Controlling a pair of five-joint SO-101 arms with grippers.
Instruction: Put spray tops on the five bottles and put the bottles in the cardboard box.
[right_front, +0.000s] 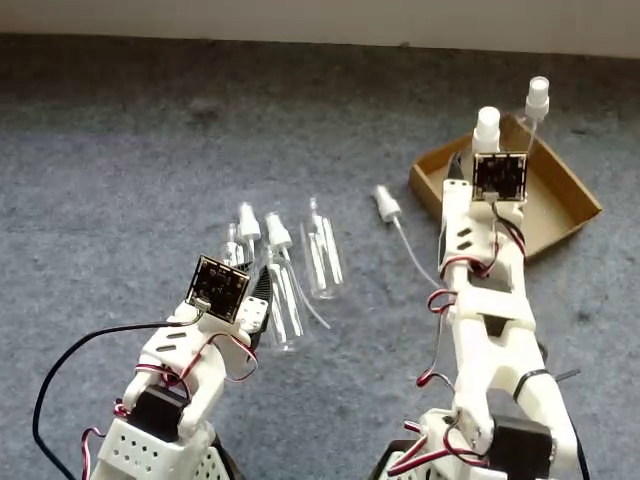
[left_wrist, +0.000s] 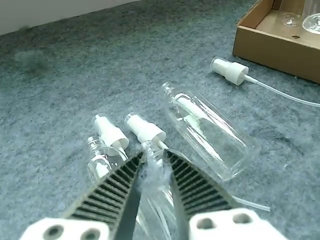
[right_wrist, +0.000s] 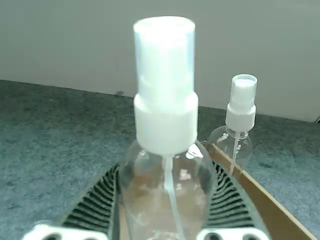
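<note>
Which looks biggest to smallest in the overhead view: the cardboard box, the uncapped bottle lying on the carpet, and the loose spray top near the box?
1. cardboard box
2. uncapped bottle
3. loose spray top, smallest by bulk, though its thin tube trails nearly as long as the bottle.

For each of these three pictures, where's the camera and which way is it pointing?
High view: fixed above the table, looking down on left arm, right arm and cardboard box.
Left wrist view: on the left arm, looking along the left tool, shut above a lying bottle, toward the box.
Right wrist view: on the right arm, looking level past the right tool, shut on an upright capped bottle, toward the wall.
Shared: high and left wrist views both show the loose spray top and box.
</note>
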